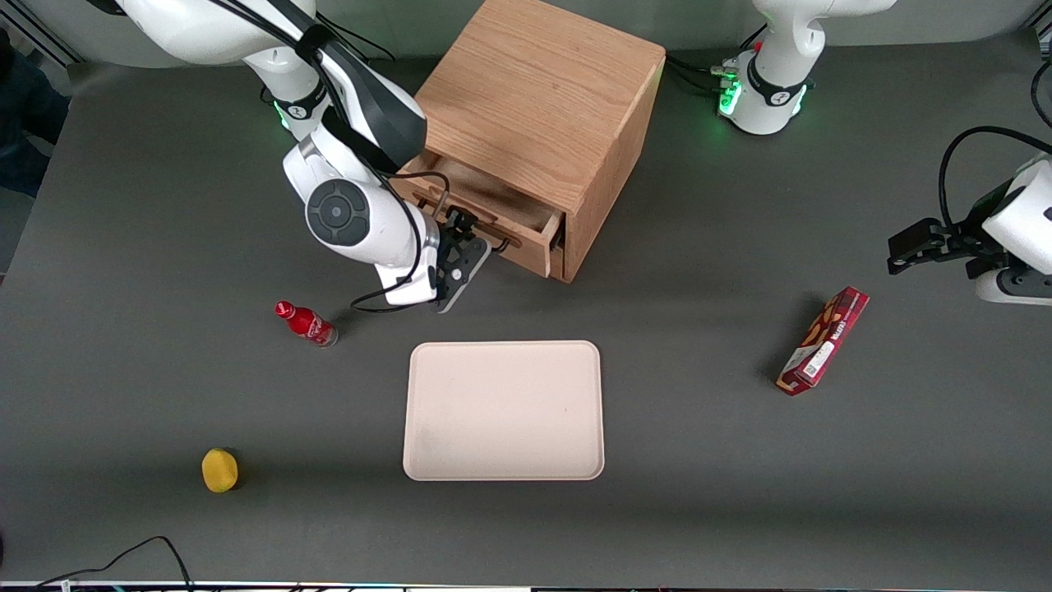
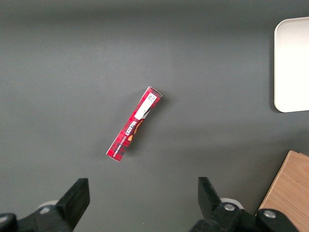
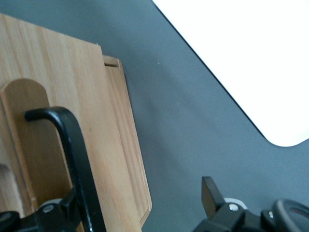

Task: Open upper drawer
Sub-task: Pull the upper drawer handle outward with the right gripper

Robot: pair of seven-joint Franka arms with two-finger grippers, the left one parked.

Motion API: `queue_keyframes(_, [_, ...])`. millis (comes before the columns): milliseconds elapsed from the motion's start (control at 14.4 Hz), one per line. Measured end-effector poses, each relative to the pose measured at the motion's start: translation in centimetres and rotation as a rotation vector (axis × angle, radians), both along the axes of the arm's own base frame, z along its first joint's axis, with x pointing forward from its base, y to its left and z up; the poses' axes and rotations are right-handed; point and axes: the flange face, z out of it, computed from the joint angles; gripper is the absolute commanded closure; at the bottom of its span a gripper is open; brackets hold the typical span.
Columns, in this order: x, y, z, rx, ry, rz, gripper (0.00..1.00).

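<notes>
The oak cube cabinet (image 1: 538, 107) stands at the back of the table. Its upper drawer (image 1: 493, 201) is pulled partway out, with its hollow inside showing. My right gripper (image 1: 464, 234) hangs right in front of the drawer face, at the thin black bar handle (image 3: 72, 145). The gripper (image 3: 140, 198) is open, its fingers (image 3: 210, 193) wide apart. The handle runs just beside one finger, and the drawer's front panel (image 3: 111, 159) fills part of the gap between them. Nothing is clamped. The lower drawer is hidden under the open one.
A pale empty tray (image 1: 503, 409) lies nearer the front camera than the cabinet. A small red bottle (image 1: 306, 323) lies close to my gripper's wrist, and a yellow fruit (image 1: 219, 469) lies near the table's front edge. A red snack box (image 1: 823, 339) lies toward the parked arm's end.
</notes>
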Motion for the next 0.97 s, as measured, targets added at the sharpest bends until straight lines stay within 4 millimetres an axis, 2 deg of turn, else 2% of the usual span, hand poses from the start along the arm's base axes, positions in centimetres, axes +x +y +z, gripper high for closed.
queue_keyframes(347, [1.7,-0.7,-1.3,-0.017,-0.005,-0.014,0.00])
queue_keyframes(555, [2.4,-0.9,-1.2,-0.016,-0.016,-0.018,0.00])
queue_keyframes(971, [5.0,-2.9,-1.1,-0.014,-0.036,-0.057,0.01])
